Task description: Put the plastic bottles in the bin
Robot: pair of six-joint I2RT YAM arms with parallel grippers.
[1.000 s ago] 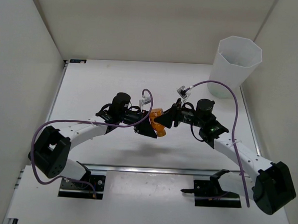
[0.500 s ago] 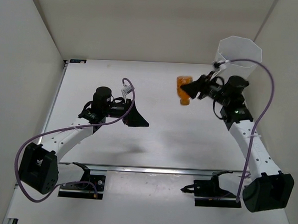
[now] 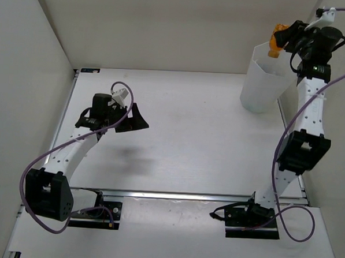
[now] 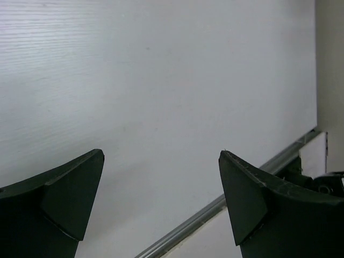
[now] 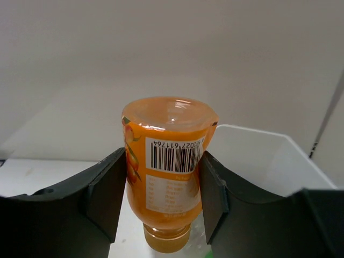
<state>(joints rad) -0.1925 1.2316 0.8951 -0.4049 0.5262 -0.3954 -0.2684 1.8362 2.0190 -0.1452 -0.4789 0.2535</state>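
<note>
While poised high at the far right, near the rim of the tall white bin [image 3: 260,87], gripped an orange plastic bottle [image 5: 167,129] cap-down in the right pincer [image 5: 161,180], fingers clamped on its labelled sides. Hovered the left pincer [image 4: 161,188] over the white desk [image 3: 195,136], fingers spread wide apart, well away from the bin.

probably a robotics lab: white table [image 3: 189,141] boxed in by plain panels [image 3: 166,24], 2 arms [image 3: 73,150] bolted on.

White table [image 3: 189,135], beige walls [image 3: 166,30], metal rail [image 3: 186,195] nr edge.
</note>
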